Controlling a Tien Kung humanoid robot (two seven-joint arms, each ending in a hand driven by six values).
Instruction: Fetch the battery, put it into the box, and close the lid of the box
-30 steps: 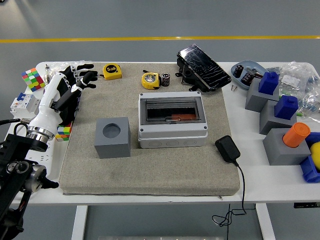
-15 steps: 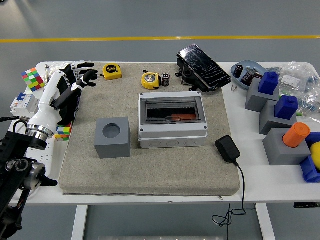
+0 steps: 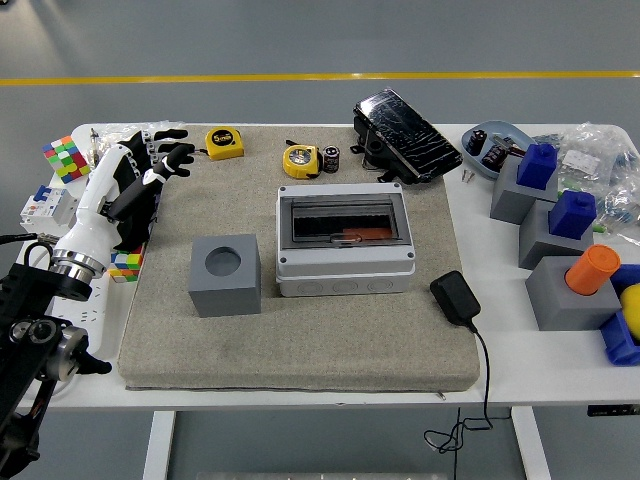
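Grey floor with yellow line behind white table (image 3: 500, 370); tan mat (image 3: 300, 330) on it. Battery (image 3: 331, 158) lies just behind box (image 3: 345, 243), beside yellow tape (image 3: 301, 160); box lid shut. Left hand (image 3: 148, 165), fingers spread and empty, well left of battery, has stayed in place since earlier. Grey cube (image 3: 225, 274) left of box.

The left arm (image 3: 60, 290) has stayed in place. Its left hand (image 3: 140, 170) kept still.
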